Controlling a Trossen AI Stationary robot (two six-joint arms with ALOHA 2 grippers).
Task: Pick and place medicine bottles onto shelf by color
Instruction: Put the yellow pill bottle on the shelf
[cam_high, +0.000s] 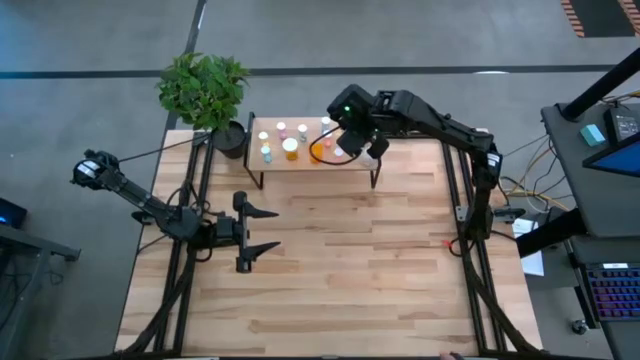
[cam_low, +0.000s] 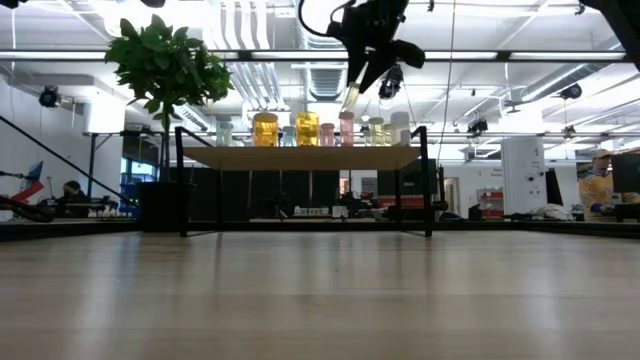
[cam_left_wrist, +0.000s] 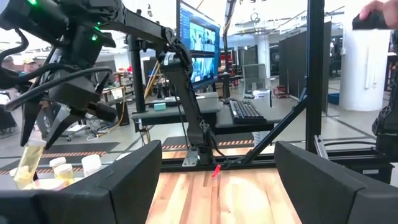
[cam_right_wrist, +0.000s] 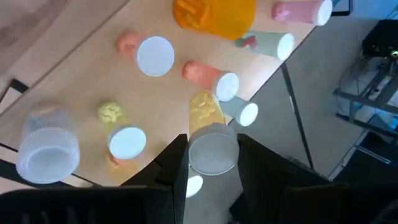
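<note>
Shelf (cam_high: 300, 155) carries many bottles, and above it we see the right gripper (cam_right_wrist: 211, 163) holding a yellowish bottle (cam_right_wrist: 210, 134), left gripper (cam_high: 262, 240) wide open.

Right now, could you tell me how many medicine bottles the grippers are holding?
1. The right gripper holds a yellowish bottle, tilted, above the shelf; the left gripper is open and empty over the table's left side. None seems hidden.
</note>
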